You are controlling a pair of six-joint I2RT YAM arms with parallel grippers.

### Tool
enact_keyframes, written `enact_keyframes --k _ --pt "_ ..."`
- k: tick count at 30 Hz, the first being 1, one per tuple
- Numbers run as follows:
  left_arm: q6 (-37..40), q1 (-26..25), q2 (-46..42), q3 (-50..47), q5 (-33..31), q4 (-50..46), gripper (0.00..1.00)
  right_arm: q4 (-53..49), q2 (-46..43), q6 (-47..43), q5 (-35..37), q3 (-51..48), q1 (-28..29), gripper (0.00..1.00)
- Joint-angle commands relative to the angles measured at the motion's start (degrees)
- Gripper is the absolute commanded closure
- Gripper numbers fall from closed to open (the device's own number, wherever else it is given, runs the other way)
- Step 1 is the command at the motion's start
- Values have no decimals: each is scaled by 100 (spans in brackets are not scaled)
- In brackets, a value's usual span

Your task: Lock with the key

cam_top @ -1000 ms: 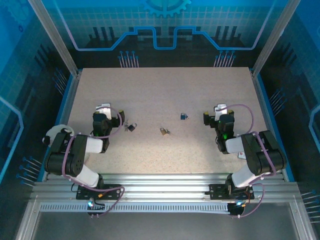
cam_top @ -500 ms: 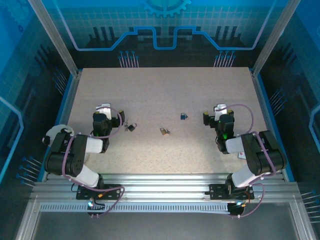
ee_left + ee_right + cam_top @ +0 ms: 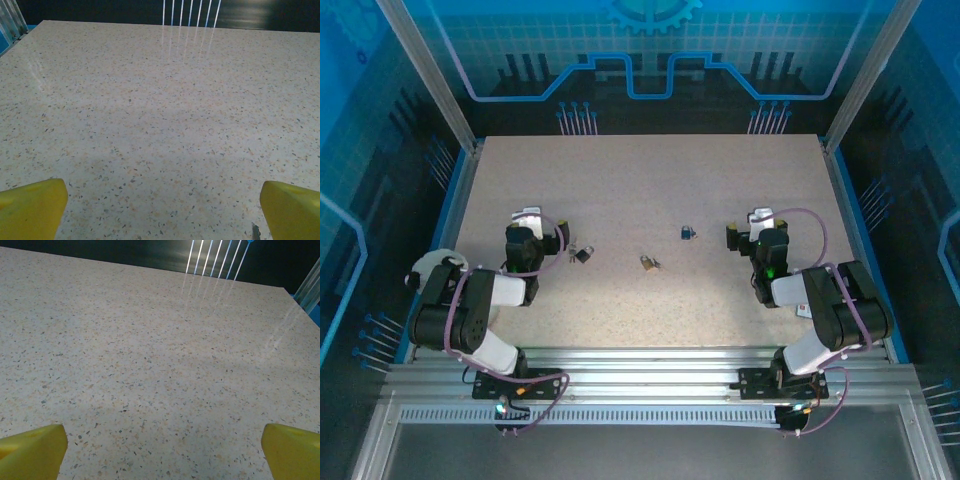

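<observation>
On the speckled table (image 3: 640,180) in front of me, three small padlocks are lying in a loose row between my arms: a dark padlock (image 3: 583,255) near my left gripper (image 3: 527,217), a brass padlock (image 3: 647,262) around the middle, and a blue padlock (image 3: 688,233) closer to my right gripper (image 3: 761,219). A pale bit of metal (image 3: 571,248) is lying against the dark one, and I am taking it for the key, though it is too small to be sure. I am holding both grippers spread wide and gripping nothing; in each wrist view my yellow fingertips (image 3: 30,207) are sitting at the far corners with bare table between them. I am expecting these pieces to be hard, smooth and dense for their size, so they are likely to skid on the polished top instead of giving under my pads. The key, I am guessing, is thin and lying flat, which makes it awkward to get under; I am planning to pinch it by its broad head and leave the blade free. For the padlock, I am favouring the flat sides of the body, keeping the keyhole clear, since the loop on top would probably swivel in my grip.
</observation>
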Motion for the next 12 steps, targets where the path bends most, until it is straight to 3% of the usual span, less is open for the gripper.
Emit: enact_keyframes --k 1,12 --pt "-76 48 41 80 -5 82 1 37 -77 86 4 90 -78 0" --pt "-67 48 41 90 27 58 1 32 -77 86 4 91 -87 0"
